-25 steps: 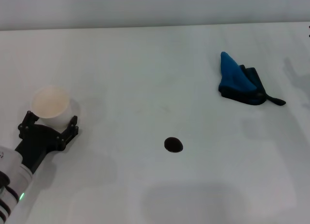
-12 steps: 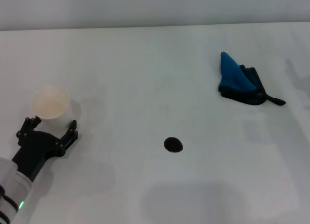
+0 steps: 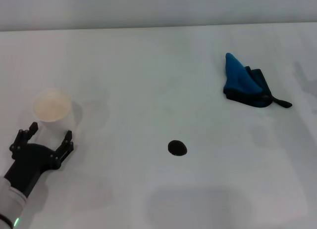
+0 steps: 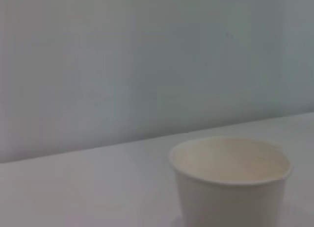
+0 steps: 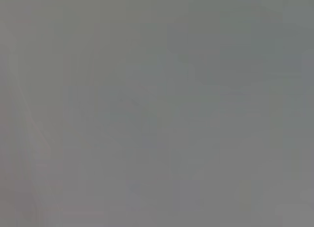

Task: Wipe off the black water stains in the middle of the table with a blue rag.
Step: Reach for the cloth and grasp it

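Stain: the black water stains [image 3: 177, 148] show as one small glossy blot sitting near the middle of the table [image 3: 148, 80], whole and unsmeared, so none of the wiping is done.
Rag: the blue rag [image 3: 243, 82] lies bunched with its peak up on the far right part of the table, well apart from the blot, its thin dark tail trailing toward the right edge; nothing of mine touches it.
My left gripper [image 3: 43, 139]: low at the near left of the table, fingers spread apart and empty, just short of the white paper cup [image 3: 51, 106], which stands upright on its own with a gap between it and my fingertips.
Left wrist view: it shows the paper cup [image 4: 230, 178] standing free on the white surface, empty inside as far as I can see.
My right arm: out of sight in the head view, and its wrist camera gives only a flat grey field, so I can say nothing of that hand.
Done so far: nothing on the stain itself, as I judge it.
Left to do: reach the rag, grasp it, carry it to the blot, and rub until the white top shows through.
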